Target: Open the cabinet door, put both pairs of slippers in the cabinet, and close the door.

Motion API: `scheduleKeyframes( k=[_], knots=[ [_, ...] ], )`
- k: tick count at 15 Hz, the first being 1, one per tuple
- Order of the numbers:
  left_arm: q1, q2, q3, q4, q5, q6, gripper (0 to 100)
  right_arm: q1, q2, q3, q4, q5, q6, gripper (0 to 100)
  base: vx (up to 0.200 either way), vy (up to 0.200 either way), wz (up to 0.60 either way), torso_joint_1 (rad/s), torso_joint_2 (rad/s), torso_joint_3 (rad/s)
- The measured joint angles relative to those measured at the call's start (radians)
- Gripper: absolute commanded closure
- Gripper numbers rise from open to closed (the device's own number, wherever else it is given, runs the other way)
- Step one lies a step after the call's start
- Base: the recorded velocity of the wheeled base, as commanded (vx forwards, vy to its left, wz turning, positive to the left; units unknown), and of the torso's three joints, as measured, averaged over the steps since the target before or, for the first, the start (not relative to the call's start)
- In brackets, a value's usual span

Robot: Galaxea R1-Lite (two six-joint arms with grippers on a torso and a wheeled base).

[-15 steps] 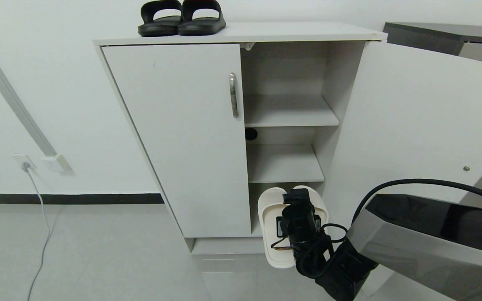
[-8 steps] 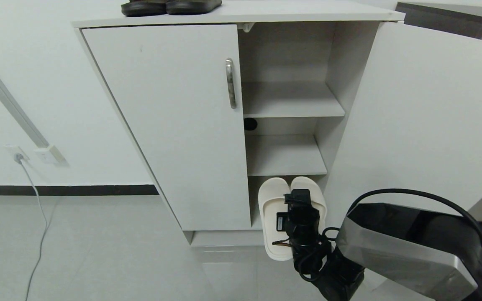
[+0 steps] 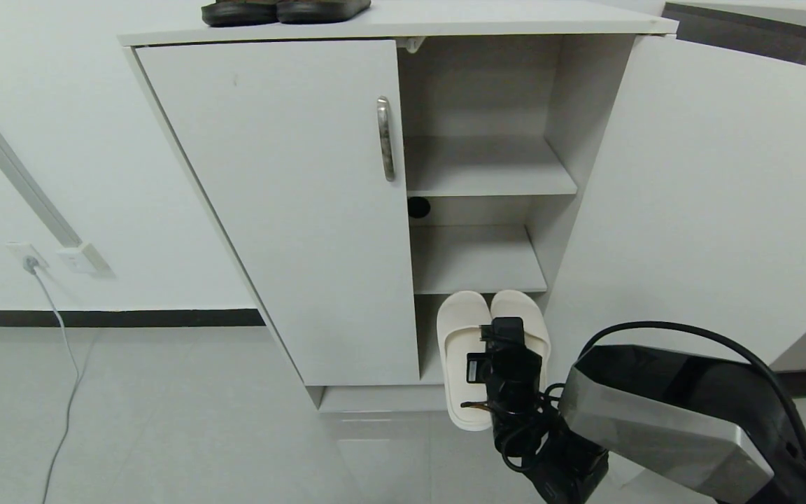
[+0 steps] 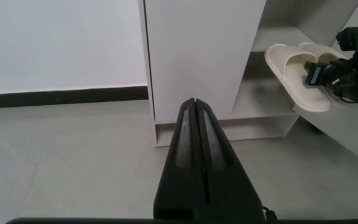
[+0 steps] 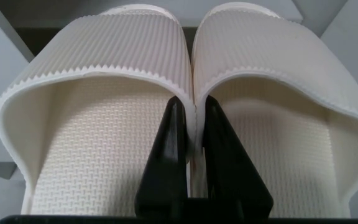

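A pair of white slippers point(image 3: 460, 329) hangs level in front of the cabinet's point(image 3: 270, 210) lowest compartment point(image 3: 427, 343), toes just past its front edge. My right gripper point(image 3: 506, 332) is shut on the white slippers: in the right wrist view its fingers point(image 5: 174, 143) pinch the two touching inner walls of the white slippers point(image 5: 104, 56) together. A pair of black slippers point(image 3: 284, 10) lies on the cabinet top. The right door point(image 3: 711, 196) stands wide open; the left door with its metal handle point(image 3: 385, 138) is closed. My left gripper point(image 4: 194, 106) is shut and empty, low over the floor.
Two bare shelves point(image 3: 476, 262) point(image 3: 487, 168) sit above the lowest compartment. The open door hems my right arm in on its right. A wall socket with a cable point(image 3: 29, 264) trails onto the grey floor at the left. A grey cabinet point(image 3: 760, 28) stands at the back right.
The head camera dropped and moved closer over the first half second. Since then my right gripper has carried the white slippers slightly forward toward the lowest compartment.
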Motion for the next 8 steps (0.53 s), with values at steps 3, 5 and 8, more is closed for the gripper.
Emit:
scheduleKeyframes(
  k=[3,5,8],
  knots=[
    [0.000,0.000,0.000,0.000,0.004,-0.003,100,-0.001,-0.014,0.001,-0.008,0.000,-0.011,100,0.000,0.000,0.00,0.000,0.00,0.000],
    [0.000,0.000,0.000,0.001,0.004,-0.004,100,-0.001,-0.021,0.003,-0.012,0.000,-0.017,100,0.100,0.000,0.00,0.004,0.00,0.001],
    [0.000,0.000,0.000,0.001,0.004,-0.004,100,0.000,-0.031,0.003,-0.017,0.000,-0.024,100,0.200,0.000,0.00,-0.004,0.00,0.002]
  ],
)
